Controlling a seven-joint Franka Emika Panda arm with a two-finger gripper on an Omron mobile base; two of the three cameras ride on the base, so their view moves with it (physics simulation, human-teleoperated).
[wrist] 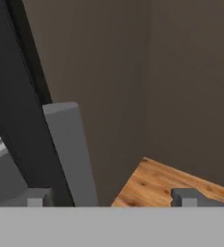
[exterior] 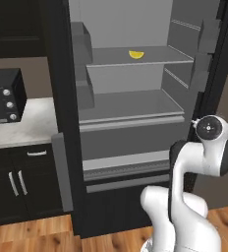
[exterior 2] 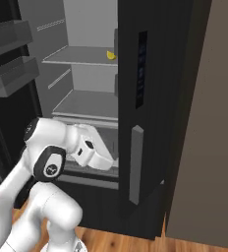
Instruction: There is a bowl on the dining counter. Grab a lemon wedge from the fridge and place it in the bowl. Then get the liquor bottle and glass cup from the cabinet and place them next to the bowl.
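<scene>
Left base view, left to right:
- Microwave (exterior: 4, 96): boxy black appliance with round silver knobs, left edge of frame, on a pale speckled countertop (exterior: 22, 123) with a matte stone look.
- Low cabinets (exterior: 22, 184): flat black doors with short silver handles, lower left.
- Fridge (exterior: 62, 98): tall, glossy black shell, doors open; smooth pale grey interior with flat shelves and boxy door bins, centre of frame.
- Lemon wedge (exterior: 136, 54): tiny yellow crescent, lying on the upper shelf, upper centre.
- Floor (exterior: 37, 236): warm wood planks, bottom edge.

Hand view:
- Door handle (wrist: 70, 154): long grey square-edged bar, left of centre, on the black door edge.
- Gripper (wrist: 113, 197): two small dark grey blocky fingertips at the bottom, set far apart, holding nothing.
- Wall (wrist: 172, 77): plain matte brown, right.
</scene>
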